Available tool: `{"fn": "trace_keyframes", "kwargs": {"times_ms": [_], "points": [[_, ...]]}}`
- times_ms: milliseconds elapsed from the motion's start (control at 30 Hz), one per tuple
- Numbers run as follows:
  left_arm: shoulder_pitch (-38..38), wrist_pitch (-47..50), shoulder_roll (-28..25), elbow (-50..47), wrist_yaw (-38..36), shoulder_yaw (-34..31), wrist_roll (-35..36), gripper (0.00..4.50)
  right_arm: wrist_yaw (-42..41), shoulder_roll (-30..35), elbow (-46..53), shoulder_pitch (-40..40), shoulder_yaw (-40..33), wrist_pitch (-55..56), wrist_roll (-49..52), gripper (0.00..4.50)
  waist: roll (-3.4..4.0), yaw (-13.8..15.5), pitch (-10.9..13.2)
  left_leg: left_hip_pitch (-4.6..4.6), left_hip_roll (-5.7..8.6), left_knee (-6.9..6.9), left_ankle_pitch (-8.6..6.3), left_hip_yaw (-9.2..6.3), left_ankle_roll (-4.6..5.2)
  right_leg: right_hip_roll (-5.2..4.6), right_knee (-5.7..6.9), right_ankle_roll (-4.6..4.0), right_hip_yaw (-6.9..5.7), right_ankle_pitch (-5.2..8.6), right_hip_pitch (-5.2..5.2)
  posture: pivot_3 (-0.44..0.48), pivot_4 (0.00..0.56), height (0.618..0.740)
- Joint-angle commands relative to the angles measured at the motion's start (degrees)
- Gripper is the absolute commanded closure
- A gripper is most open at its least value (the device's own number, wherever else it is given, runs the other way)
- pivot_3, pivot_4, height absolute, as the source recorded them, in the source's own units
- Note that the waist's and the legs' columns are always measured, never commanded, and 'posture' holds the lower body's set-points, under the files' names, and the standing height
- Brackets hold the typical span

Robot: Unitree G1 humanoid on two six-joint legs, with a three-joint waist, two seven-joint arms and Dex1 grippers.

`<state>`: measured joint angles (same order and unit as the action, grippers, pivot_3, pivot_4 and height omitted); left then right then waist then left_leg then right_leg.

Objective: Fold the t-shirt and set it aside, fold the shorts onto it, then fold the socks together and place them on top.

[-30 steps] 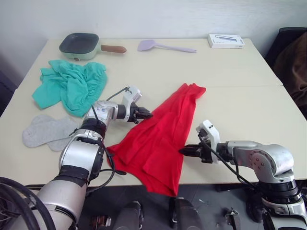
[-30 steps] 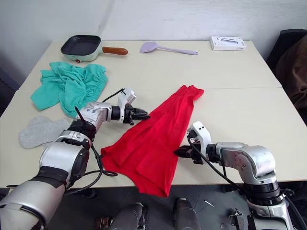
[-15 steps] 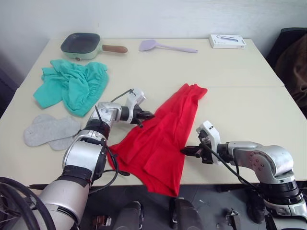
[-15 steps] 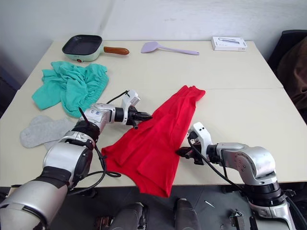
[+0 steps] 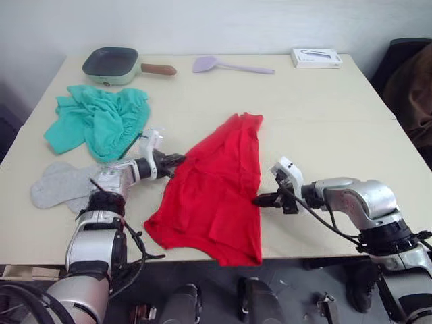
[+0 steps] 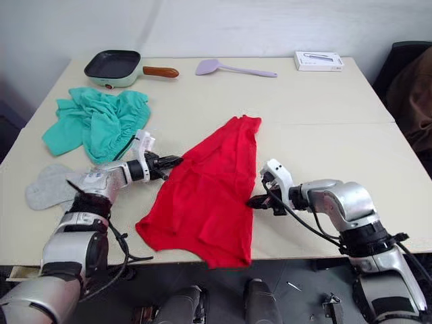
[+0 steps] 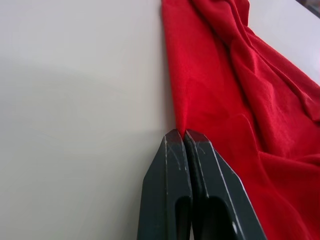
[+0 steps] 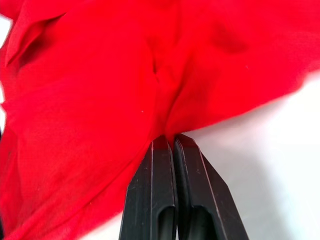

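- Left claw (image 5: 177, 160) clenched on the t-shirt (image 5: 214, 192) at its left edge.
- Right claw (image 5: 259, 200) pinches its right edge.
- T-shirt spreads mid-counter (image 5: 317, 108), hem overhanging the near edge; shorts (image 5: 101, 121) and socks (image 5: 57, 185) lie left.

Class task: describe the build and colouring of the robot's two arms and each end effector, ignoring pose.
Both arms have rounded silver-grey metal shells with black joints and loose black cables. A white block sits at each wrist. The left end effector and right end effector each end in two slim black tapered fingers.
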<state>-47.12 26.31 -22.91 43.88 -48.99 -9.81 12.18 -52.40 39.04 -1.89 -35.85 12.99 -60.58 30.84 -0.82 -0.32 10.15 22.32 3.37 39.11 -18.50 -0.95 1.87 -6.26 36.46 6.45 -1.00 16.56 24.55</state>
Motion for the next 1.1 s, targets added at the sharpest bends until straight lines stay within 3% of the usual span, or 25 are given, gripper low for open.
{"fn": "trace_keyframes", "kwargs": {"times_ms": [33,233,467,567,700,800,933,1000,1100], "points": [[9.40,8.16,1.61,-21.07,6.71,-3.18,4.94,4.48,-3.60,0.38,-7.89,-5.02,3.15,4.20,-4.85,4.50,0.00,0.00,-0.01,0.01,0.00,0.00,0.00,-0.03,0.00,0.01,-0.05,-0.01,-0.02,-0.01,-0.02,0.000,0.150,0.740],[20.62,17.89,3.14,-44.27,16.25,-7.15,10.25,4.48,-10.32,-1.13,-13.56,-10.09,6.83,8.23,-8.04,4.50,-0.01,0.19,0.00,0.03,0.00,0.00,-0.01,-0.06,-0.03,-0.01,-0.06,-0.02,-0.02,-0.01,-0.01,0.000,0.150,0.740],[20.08,18.38,0.41,-44.51,16.80,-3.73,10.08,4.48,-12.72,-2.24,-13.68,-8.29,6.59,16.31,-12.21,4.50,-0.01,0.26,-0.01,0.02,0.02,-0.01,-0.02,-0.06,-0.04,0.02,-0.43,-0.02,-0.09,-0.01,-0.06,0.000,0.150,0.740],[19.87,16.21,-4.23,-42.08,13.78,0.22,7.41,3.87,-13.03,-1.26,-13.09,-7.29,5.41,16.24,-12.34,3.87,0.00,0.12,-0.01,0.02,-0.02,-0.03,-0.02,-0.05,-0.09,0.07,-0.45,-0.03,-0.17,-0.01,-0.04,0.000,0.150,0.740],[24.40,14.16,-13.67,-45.89,6.24,2.98,6.73,2.70,-13.27,2.00,-6.62,-3.22,2.59,20.87,-12.77,2.61,0.01,0.09,0.00,0.01,-0.02,-0.03,-0.02,-0.06,-0.09,0.06,-0.46,-0.03,-0.18,-0.01,-0.06,0.000,0.150,0.740],[31.81,6.56,-22.17,-52.58,-4.30,3.10,7.65,1.76,-14.81,5.17,-2.55,1.14,-0.37,28.20,-13.13,1.59,0.07,0.13,0.03,0.03,-0.02,-0.17,-0.05,-0.07,-0.10,0.03,-0.52,-0.06,-0.08,0.01,-0.03,0.000,0.150,0.740],[39.71,-9.44,-29.39,-56.74,-10.55,1.53,3.55,0.48,-16.60,7.86,-1.80,6.08,-4.91,40.34,-13.94,0.17,0.18,0.40,0.09,0.04,-0.03,-0.24,-0.08,-0.10,-0.08,-0.03,-0.75,-0.09,-0.11,0.02,-0.08,0.000,0.150,0.740],[41.66,-19.20,-30.82,-56.37,-12.33,1.57,1.12,0.03,-18.55,9.88,-4.23,8.74,-4.82,56.03,-18.50,0.00,0.23,0.45,0.12,0.03,-0.02,-0.23,-0.07,-0.09,-0.05,-0.06,-0.81,-0.09,-0.12,0.02,-0.14,0.000,0.150,0.740],[43.35,-34.65,-32.59,-54.42,-14.72,4.21,-4.37,0.03,-23.40,11.61,-10.38,11.25,-4.44,78.87,-21.85,0.00,0.24,0.23,0.13,-0.01,-0.01,-0.26,-0.09,-0.04,-0.01,-0.05,-0.84,-0.08,-0.14,0.02,-0.19,0.000,0.150,0.740]]}}
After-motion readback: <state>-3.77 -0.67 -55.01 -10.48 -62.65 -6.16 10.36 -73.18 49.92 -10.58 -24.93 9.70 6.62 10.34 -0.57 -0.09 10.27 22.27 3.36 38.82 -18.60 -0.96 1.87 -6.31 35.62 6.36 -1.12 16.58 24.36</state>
